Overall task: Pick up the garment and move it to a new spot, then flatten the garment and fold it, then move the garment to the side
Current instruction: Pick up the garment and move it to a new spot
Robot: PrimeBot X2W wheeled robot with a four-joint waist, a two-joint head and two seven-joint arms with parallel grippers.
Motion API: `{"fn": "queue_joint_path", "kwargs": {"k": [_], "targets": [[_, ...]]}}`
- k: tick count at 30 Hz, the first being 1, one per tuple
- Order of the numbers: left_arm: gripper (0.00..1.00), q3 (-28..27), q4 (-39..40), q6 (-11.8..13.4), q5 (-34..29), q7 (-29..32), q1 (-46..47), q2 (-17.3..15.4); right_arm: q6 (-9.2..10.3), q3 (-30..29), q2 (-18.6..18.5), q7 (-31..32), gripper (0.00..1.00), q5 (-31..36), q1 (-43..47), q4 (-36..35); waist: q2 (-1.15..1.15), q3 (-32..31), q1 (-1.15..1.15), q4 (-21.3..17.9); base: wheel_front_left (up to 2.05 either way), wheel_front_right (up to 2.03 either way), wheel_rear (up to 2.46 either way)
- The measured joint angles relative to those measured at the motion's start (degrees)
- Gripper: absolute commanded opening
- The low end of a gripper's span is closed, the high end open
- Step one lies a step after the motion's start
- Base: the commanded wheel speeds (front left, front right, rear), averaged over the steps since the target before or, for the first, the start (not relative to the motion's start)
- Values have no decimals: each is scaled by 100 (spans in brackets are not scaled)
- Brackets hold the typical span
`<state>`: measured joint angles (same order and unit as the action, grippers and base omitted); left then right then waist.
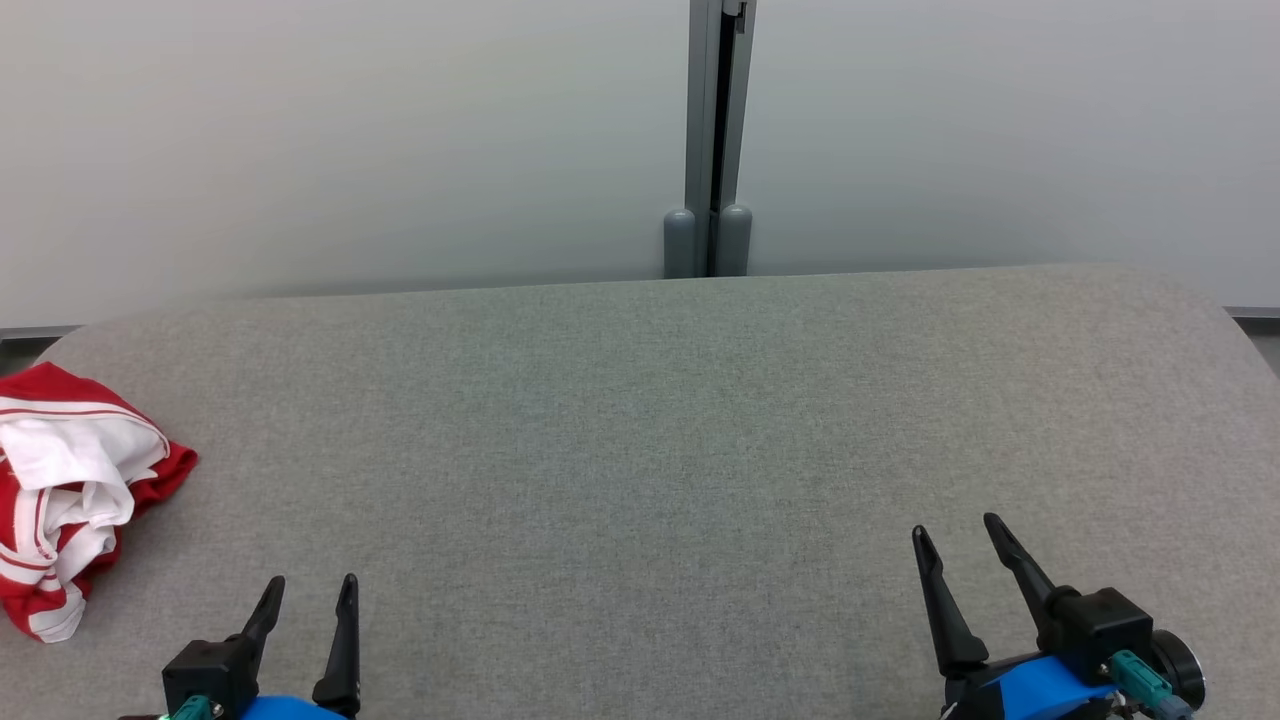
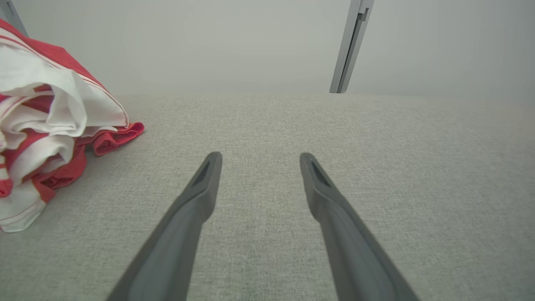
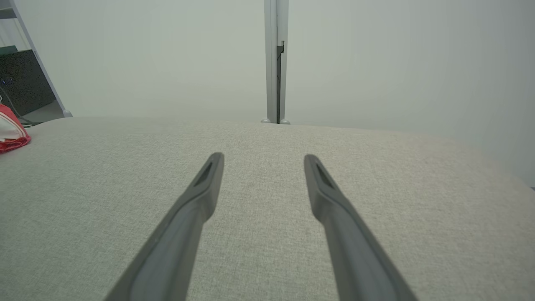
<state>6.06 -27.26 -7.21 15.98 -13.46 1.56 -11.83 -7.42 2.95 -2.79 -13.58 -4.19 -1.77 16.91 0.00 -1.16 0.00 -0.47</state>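
Crumpled red-and-white striped fabric garment (image 1: 70,500) sits at the far-left edge of the grey fabric-covered table (image 1: 660,420); left gripper (image 1: 308,592) and right gripper (image 1: 958,532) both spread wide, empty. Left is nearer; I'd pinch a raised top fold, not the hem.

wide bare grey tabletop (image 1: 640,420); crumpled garment (image 1: 70,500) at far left edge
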Motion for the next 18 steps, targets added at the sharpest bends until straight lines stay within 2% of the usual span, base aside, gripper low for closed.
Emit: {"fn": "queue_joint_path", "kwargs": {"k": [9,13,18], "targets": [[100,-74,-58,-23,-320,-96,3,-9,-5,68,-2,-76,100,426,18,4,0,48,0,193,0,0,0],[100,-81,-82,-23,-425,-136,11,-22,-7,122,-3,-122,100,592,29,11,0,43,0,463,0,0,0],[100,-111,-152,-24,-478,-159,35,-90,-7,99,-3,-138,100,667,92,53,0,11,1,983,0,0,0]]}}
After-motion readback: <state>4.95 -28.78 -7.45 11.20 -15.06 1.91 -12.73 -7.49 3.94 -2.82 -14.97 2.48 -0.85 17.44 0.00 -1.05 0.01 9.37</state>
